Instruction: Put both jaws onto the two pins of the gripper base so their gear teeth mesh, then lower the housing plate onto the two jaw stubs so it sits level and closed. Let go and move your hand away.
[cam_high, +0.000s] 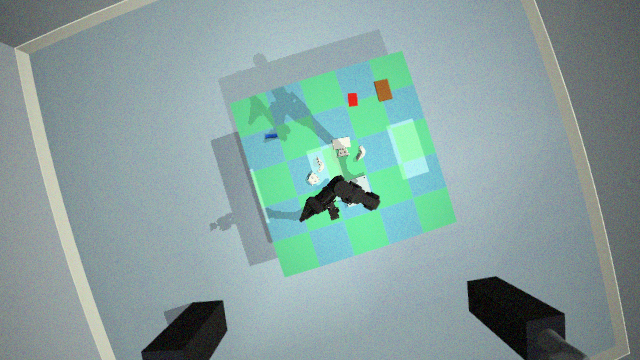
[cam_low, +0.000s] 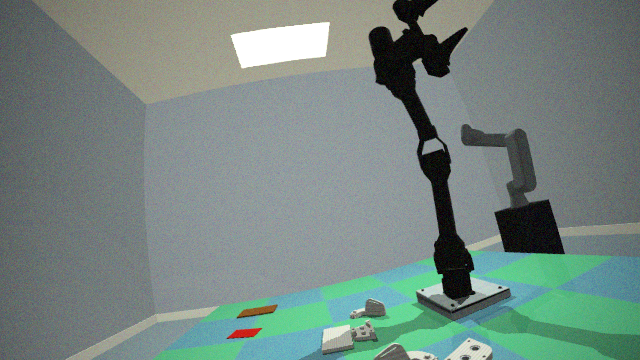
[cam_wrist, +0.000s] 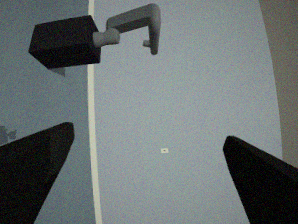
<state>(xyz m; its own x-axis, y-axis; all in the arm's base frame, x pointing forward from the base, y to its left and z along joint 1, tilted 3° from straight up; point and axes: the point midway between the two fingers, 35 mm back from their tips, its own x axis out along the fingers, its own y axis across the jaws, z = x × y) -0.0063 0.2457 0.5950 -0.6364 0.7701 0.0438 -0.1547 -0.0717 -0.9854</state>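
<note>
My gripper (cam_high: 318, 219) (cam_low: 452, 15) (cam_wrist: 150, 136) is open and empty, high above the table and away from the parts. The white gripper base (cam_high: 341, 143) (cam_low: 336, 340) lies on the checkered mat, its narrower end beside one jaw. That curved white jaw (cam_high: 361, 153) (cam_low: 375, 308) lies apart from the base. The other jaw (cam_high: 320, 164) (cam_low: 392, 353) lies on the base's other side, also apart, partly cut off in the exterior view. The housing plate (cam_high: 313, 178) (cam_low: 481, 352), white with two round holes, lies near this second jaw. The pins and gear teeth are too small to make out.
A red rectangle (cam_high: 352, 99) (cam_low: 244, 333) and a brown one (cam_high: 383, 90) (cam_low: 257, 311) lie at the far side of the mat. A blue bar (cam_high: 271, 136) lies toward another edge. A grey arm on a black block (cam_low: 530, 227) (cam_wrist: 65, 42) stands beyond the table.
</note>
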